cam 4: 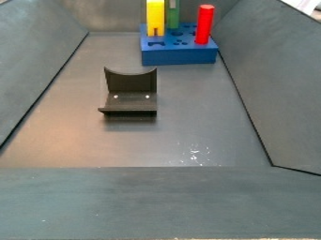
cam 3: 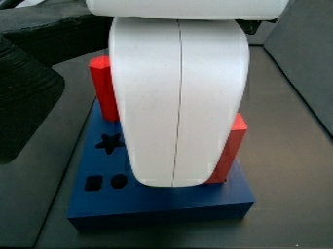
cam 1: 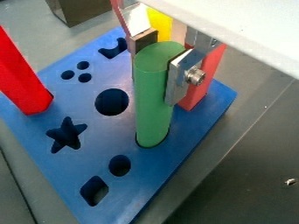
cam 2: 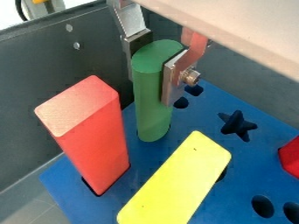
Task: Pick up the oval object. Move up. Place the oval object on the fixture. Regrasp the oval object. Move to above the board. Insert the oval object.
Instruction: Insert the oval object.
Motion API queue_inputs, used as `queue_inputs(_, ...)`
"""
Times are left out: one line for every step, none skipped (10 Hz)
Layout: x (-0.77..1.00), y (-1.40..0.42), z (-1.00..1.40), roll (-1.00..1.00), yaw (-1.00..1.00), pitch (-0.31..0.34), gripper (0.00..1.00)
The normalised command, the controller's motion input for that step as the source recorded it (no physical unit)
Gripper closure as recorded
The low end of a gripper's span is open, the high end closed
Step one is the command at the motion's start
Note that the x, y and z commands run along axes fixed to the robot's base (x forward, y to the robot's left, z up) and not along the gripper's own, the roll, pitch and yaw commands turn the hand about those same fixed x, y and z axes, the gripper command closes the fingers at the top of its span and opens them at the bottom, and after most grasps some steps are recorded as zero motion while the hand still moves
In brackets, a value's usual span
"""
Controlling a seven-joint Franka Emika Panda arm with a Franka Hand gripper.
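The oval object (cam 1: 153,96) is a green rounded peg standing upright on the blue board (cam 1: 176,166), its lower end at the board's top near the edge. Whether it sits in a hole I cannot tell. My gripper (cam 1: 160,63) is shut on its upper part, one finger on each side. Both wrist views show this grasp; the peg (cam 2: 149,92) and gripper (cam 2: 156,63) stand between a red block and the board's holes. In a side view the fixture (cam 4: 128,92) stands on the floor well short of the board (cam 4: 179,52), where the peg (cam 4: 175,14) stands. The gripper's white body (cam 3: 176,97) fills a side view.
On the board stand a tall red block (cam 2: 87,131), a yellow block (cam 2: 176,179) and a red peg (cam 1: 205,83). A star hole (cam 1: 66,133) and a round hole (cam 1: 112,101) are open. Grey walls (cam 4: 38,84) enclose the floor.
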Motion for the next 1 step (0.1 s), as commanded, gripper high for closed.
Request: queue_inputs(0.00, 0.00, 0.00, 0.00, 0.00, 0.000, 1.00)
